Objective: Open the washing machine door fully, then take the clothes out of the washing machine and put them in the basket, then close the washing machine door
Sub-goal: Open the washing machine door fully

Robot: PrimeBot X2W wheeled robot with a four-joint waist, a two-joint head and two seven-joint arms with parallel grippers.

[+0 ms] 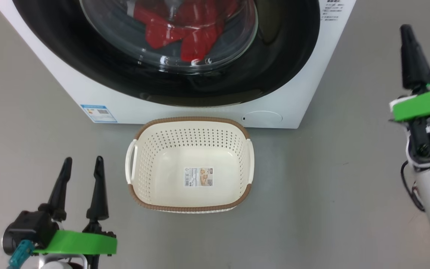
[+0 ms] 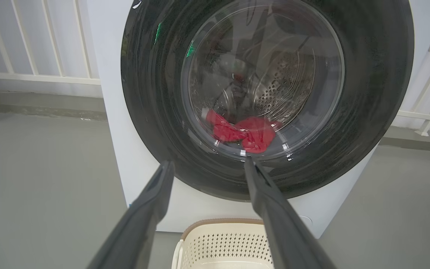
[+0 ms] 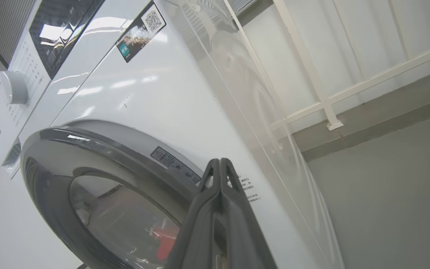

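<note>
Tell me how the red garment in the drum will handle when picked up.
The red garment lies crumpled in folds behind the door glass: probably floppy, draping when lifted. It looks thin, so likely light. Loose ends may well trail over the basket rim.

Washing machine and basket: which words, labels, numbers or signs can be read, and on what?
No text is legible.
Blue label on the washing machine, lower corner: too small.
Paper label on the basket floor: too small.
QR-code sticker, machine's upper front: blurred.
Triangle warning label beside the washing machine door: too small.
Print beside the dial: blurred.
</note>
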